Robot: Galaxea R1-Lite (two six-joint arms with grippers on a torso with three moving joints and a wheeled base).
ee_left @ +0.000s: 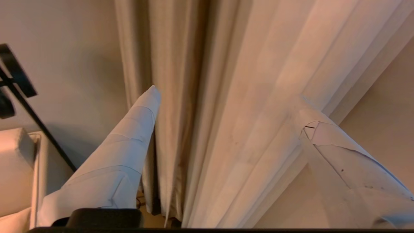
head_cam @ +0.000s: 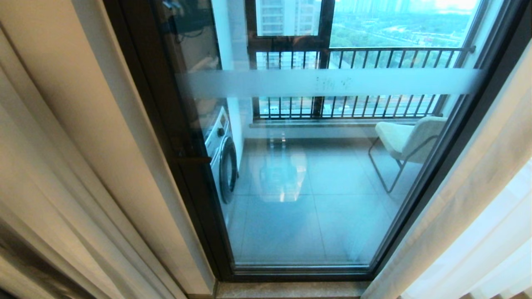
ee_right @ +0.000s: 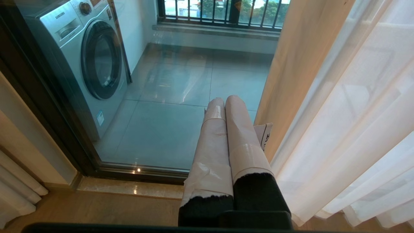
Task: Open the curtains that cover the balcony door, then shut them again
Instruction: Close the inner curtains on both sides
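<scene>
Left wrist view: left tool (ee_left: 226, 100) gapes wide, empty, vertical curtain (ee_left: 245, 129) folds between its fingers; right tool (ee_right: 220, 103) closed, parked.

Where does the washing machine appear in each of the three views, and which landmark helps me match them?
Head view: the washing machine stands behind the glass, left of centre.
Left wrist view: not in it; mostly drapes and wall.
Right wrist view: the machine fills the upper left, behind the glass.
Shared landmark: the balcony railing, in the head and right wrist views.

Balcony door (head_cam: 316, 174) top cropped; curtains (ee_right: 349, 129) hems visible, perhaps folded.
</scene>
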